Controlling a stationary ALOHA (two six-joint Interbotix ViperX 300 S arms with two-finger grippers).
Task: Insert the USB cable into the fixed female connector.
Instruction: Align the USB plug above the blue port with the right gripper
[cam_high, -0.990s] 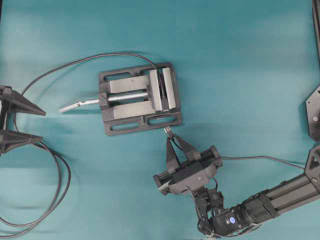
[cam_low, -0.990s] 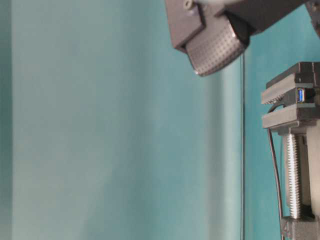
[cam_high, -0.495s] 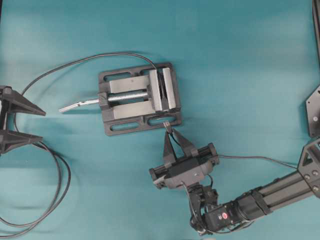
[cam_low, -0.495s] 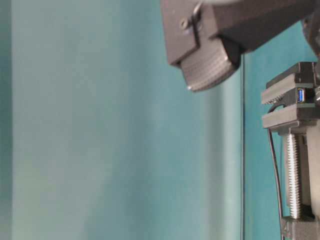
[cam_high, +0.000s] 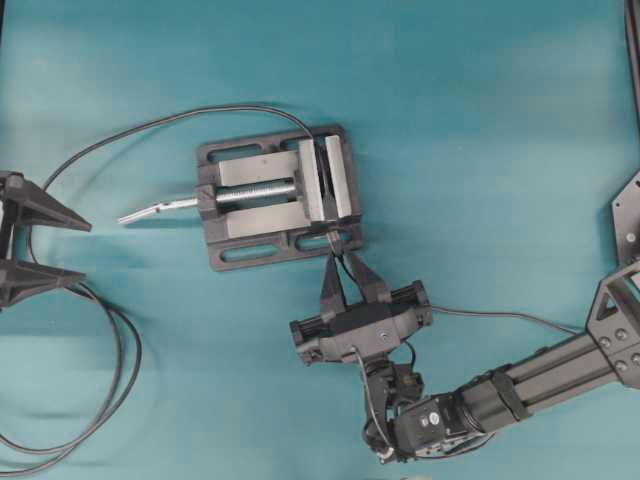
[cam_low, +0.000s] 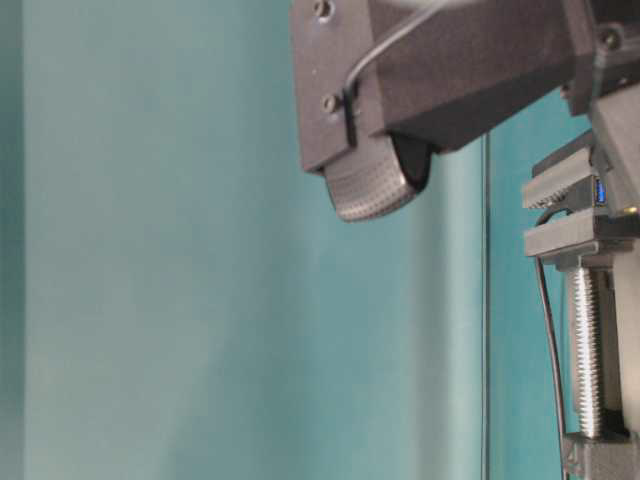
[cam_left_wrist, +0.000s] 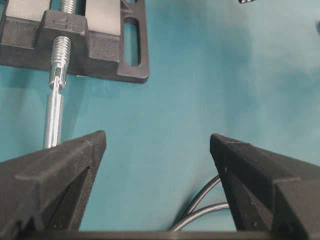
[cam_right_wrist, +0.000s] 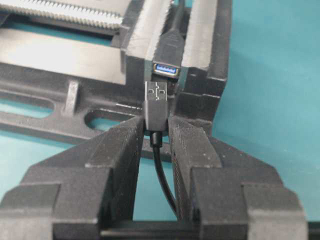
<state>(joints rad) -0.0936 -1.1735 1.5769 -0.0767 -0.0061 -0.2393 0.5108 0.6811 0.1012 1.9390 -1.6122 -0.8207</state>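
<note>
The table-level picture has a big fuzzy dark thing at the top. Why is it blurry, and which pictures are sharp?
In the table-level view the right pincer is very close to the lens, so it is soft, while the vise behind looks clearer. The right wrist view is sharp on the USB cable plug and the blue fixed female connector. The overhead view is evenly lit.

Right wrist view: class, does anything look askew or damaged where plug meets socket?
Nothing stands out. The USB cable plug sits upright in the right gripper, metal tip lined up just short of the fixed female connector, which sits squarely clamped in the vise.
</note>
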